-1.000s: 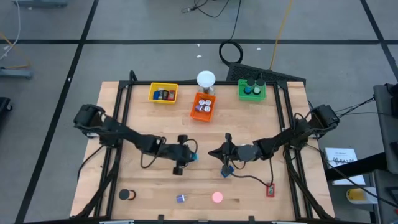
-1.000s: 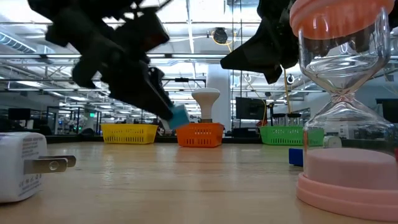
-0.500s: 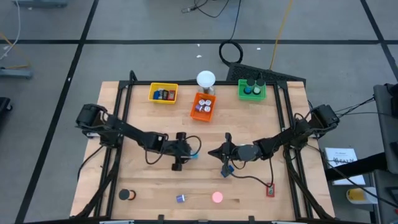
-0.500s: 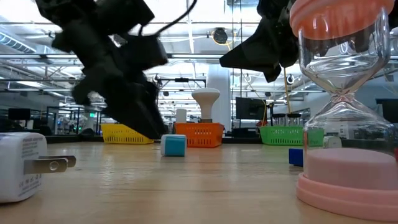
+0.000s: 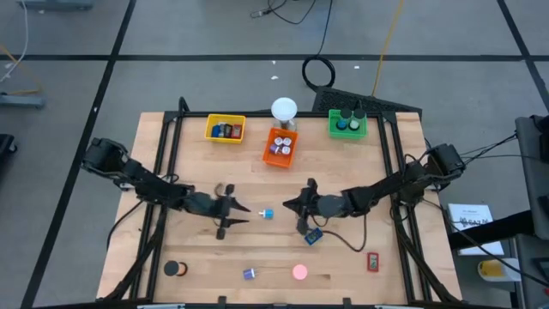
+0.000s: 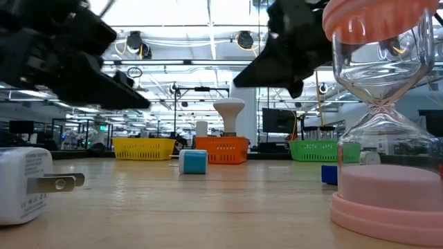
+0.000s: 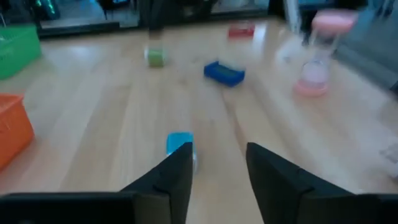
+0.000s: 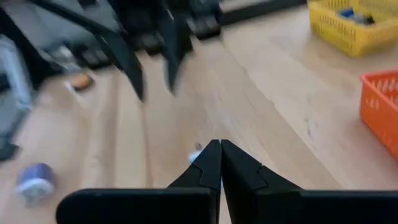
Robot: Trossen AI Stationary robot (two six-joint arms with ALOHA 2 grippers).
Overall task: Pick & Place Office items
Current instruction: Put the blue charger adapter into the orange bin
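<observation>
High view: the teal block (image 5: 267, 213) lies on the table (image 5: 197, 163), between the left gripper (image 5: 243, 209) and right gripper (image 5: 290, 206). Left wrist view: the left gripper's fingers (image 7: 171, 177) are parted and empty, the block just ahead. Right wrist view: the right gripper's fingers (image 8: 211, 163) are pressed together, empty.
</observation>
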